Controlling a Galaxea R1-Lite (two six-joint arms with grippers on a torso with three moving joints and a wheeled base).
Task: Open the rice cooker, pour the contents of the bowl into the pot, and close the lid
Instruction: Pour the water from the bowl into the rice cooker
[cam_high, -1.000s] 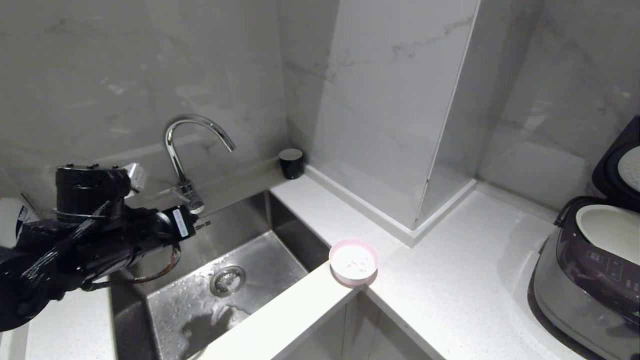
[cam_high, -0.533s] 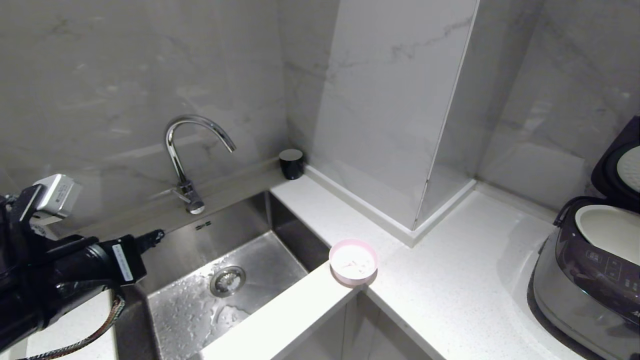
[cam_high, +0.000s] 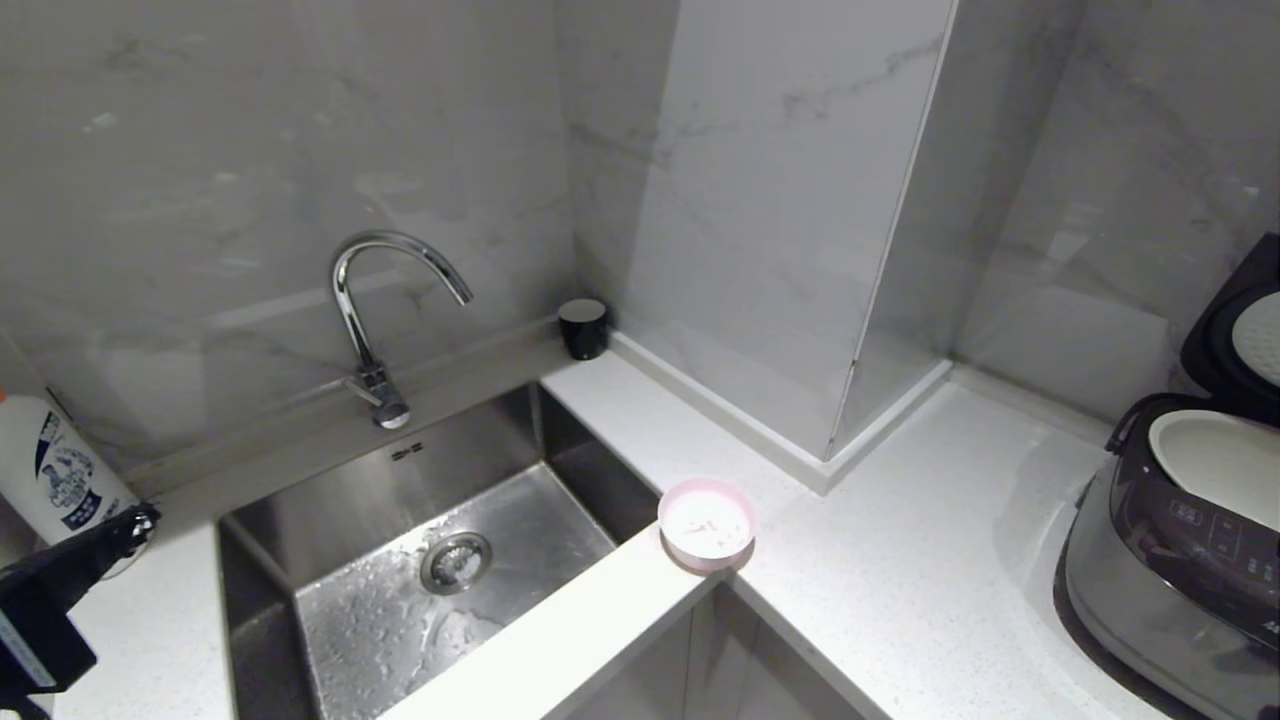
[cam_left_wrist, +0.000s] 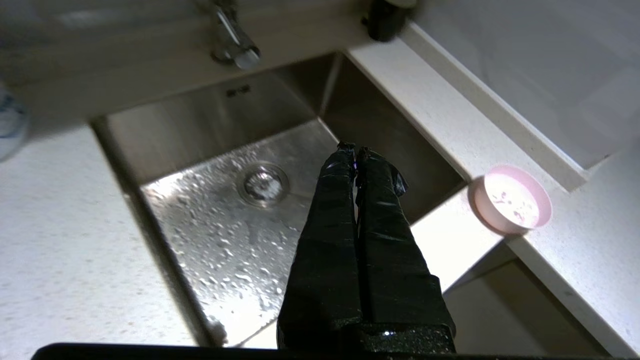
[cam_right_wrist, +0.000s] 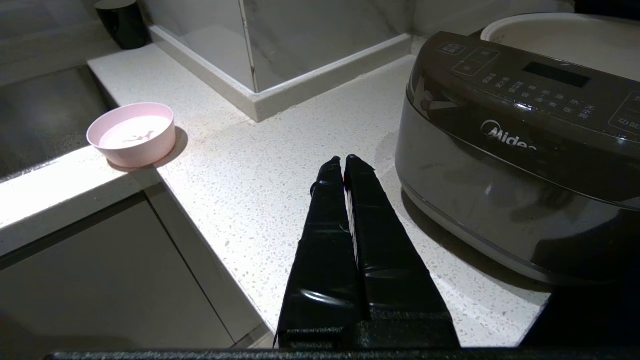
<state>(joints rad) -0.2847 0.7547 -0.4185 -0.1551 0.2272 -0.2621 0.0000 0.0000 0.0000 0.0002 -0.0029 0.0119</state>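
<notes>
While the lid (cam_high: 1235, 330) is standing open, the bowl (cam_high: 706, 524) is sitting untouched.
Left gripper (cam_left_wrist: 354, 149) is hovering over the sink (cam_left_wrist: 210, 125), fingers pressed together, holding nothing.

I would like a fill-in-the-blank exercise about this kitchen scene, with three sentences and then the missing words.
1. The lid of the cooker is ____.
2. The bowl stands on the counter between the cooker and the ____.
3. The fingers of the left end effector are ____ and hold nothing.

Missing words: open; sink; shut
</notes>
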